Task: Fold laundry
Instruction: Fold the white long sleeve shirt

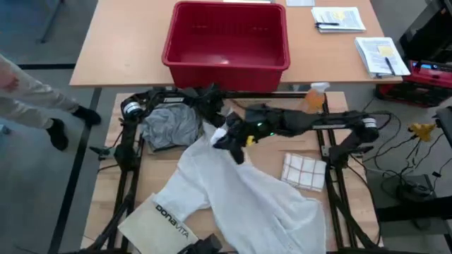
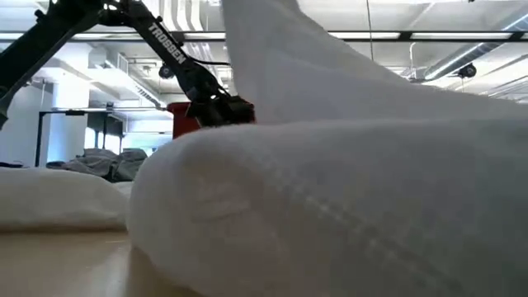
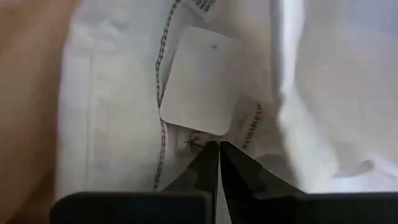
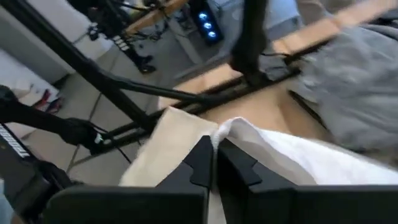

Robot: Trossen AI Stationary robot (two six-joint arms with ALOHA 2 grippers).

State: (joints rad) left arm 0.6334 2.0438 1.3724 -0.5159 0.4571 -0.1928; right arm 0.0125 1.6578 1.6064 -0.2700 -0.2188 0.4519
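The large white shirt [image 1: 240,190] lies spread across the table's middle and near side, and its far end is bunched up under both grippers. My left gripper [image 3: 216,146] points down, shut on the cloth beside the shirt's square neck label [image 3: 198,81]. My right gripper [image 4: 214,146] reaches in from the right and is shut on a raised edge of the shirt [image 1: 220,135]. A crumpled grey T-shirt [image 1: 169,125] rests on the table at the far left. In the low view the shirt [image 2: 346,206] fills the foreground and rises to a peak. My left gripper pinches the white shirt just beside the neck label [image 3: 208,134], coming from above with the fingers pointing down. The fingertips hide the pinch, so I cannot tell whether it is one layer or several. The cloth around them lies on the table. My right gripper pinches a rounded fold at the shirt's edge [image 4: 233,127] between its two fingertips. It comes in from the table's right, slanting downward. That edge is lifted clear of the table, and the rest of the shirt trails down onto it, slack.
The stiff white "bonavita" bag [image 1: 166,219] lies at the near left, partly under the shirt. A checked cloth [image 1: 304,171] lies at the right. A red basket [image 1: 226,39] stands beyond the far edge, and an orange spray bottle [image 1: 316,95] stands on the table at its far right corner. A person [image 1: 28,99] stands at the far left.
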